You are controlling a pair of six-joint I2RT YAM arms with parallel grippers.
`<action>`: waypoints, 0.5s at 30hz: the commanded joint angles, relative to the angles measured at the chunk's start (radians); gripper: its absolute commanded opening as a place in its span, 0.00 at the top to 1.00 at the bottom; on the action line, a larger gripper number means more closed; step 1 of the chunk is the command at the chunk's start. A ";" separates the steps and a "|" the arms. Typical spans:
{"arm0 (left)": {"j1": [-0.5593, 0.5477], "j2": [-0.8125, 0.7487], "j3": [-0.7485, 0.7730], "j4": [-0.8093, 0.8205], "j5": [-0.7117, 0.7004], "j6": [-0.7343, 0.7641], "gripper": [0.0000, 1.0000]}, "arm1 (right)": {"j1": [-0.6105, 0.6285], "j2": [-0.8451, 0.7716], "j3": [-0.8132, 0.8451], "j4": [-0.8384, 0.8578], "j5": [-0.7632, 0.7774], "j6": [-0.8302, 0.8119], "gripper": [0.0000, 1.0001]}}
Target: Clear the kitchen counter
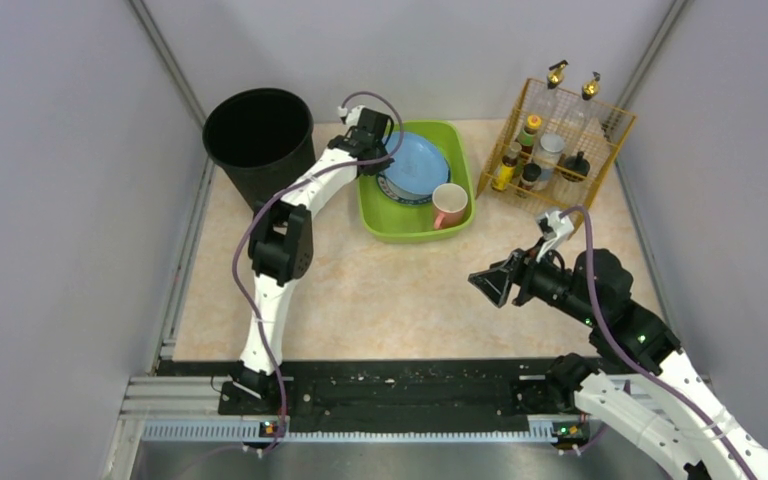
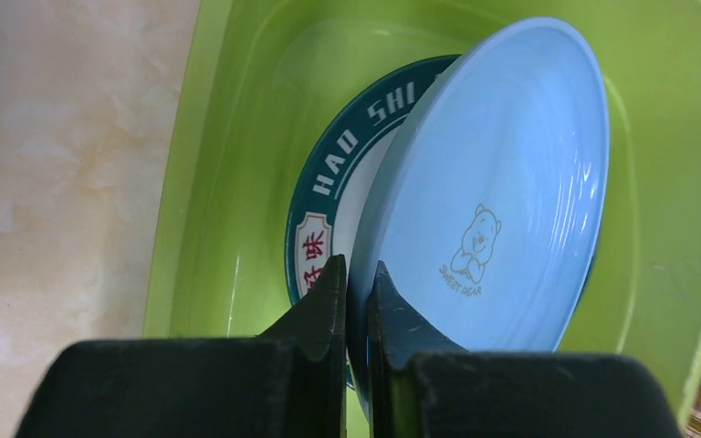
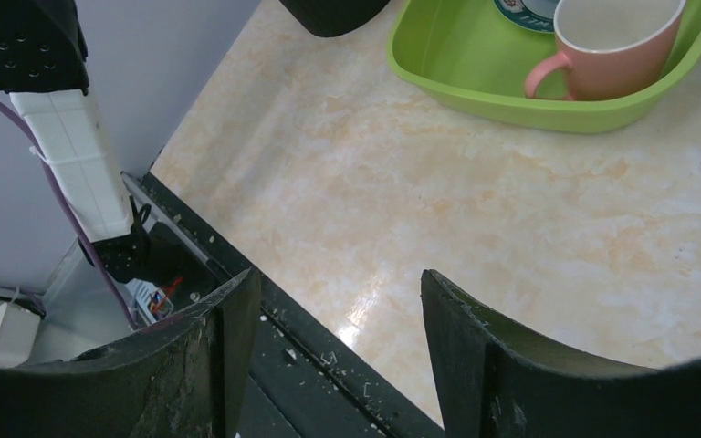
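Far left stood the black bin (image 1: 258, 140). Next to it, your left gripper (image 2: 358, 274) was clamped on the rim of the blue plate (image 2: 502, 182). It held the plate tilted inside the green tub (image 2: 210, 182), against 1 printed plate (image 2: 347, 155). The blue plate looked stiff, glossy, probably slippery and breakable, so the rim pinch suited it. The pink cup (image 1: 449, 205) sat in the tub's near corner. The counter (image 1: 400, 290), a hard fixed slab, lay beneath everything. Your right gripper (image 3: 338, 278) hung above it, jaws apart, holding nothing.
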 commanded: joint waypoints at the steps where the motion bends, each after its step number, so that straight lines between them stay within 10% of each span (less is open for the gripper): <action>1: 0.014 0.022 0.052 0.046 -0.002 -0.025 1.00 | -0.011 -0.003 0.009 -0.009 0.019 -0.021 0.36; 15: 0.033 0.111 0.058 0.051 0.061 -0.016 0.90 | -0.011 0.014 -0.010 0.002 0.008 -0.020 0.35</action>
